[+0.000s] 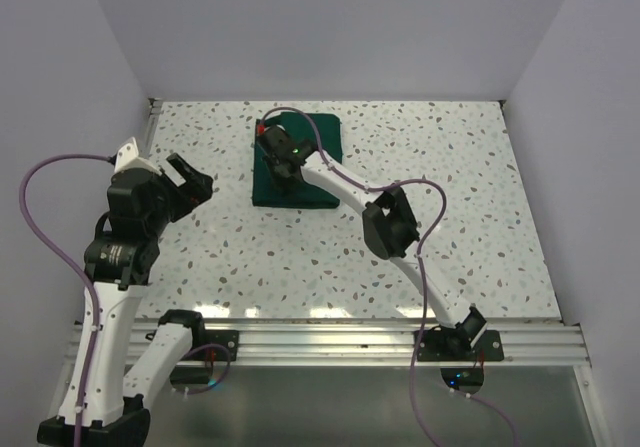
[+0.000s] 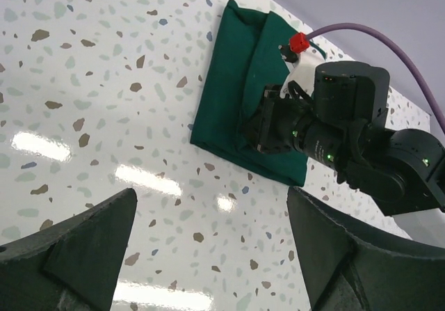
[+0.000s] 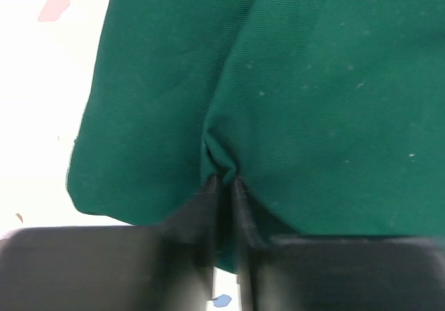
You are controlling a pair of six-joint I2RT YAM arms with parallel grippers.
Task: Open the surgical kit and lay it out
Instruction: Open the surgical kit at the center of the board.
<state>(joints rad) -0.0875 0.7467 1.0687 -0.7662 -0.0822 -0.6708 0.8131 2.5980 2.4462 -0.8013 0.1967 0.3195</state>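
The surgical kit is a folded dark green cloth wrap (image 1: pixel 310 137) lying at the back middle of the speckled table. It also shows in the left wrist view (image 2: pixel 236 81) and fills the right wrist view (image 3: pixel 313 81). No tray or instruments show. My right gripper (image 1: pixel 280 167) is down on the wrap's near left part, and its fingers (image 3: pixel 205 206) are shut on a pinched fold of the cloth. My left gripper (image 1: pixel 192 182) is open and empty, held above the table to the left of the wrap; its fingers (image 2: pixel 76 248) frame bare table.
The speckled table (image 1: pixel 450 227) is walled at the back and both sides. A metal rail (image 1: pixel 330 342) runs along the near edge. The right arm (image 1: pixel 385 217) stretches diagonally over the table's middle, and a purple cable (image 1: pixel 40 227) loops by the left arm.
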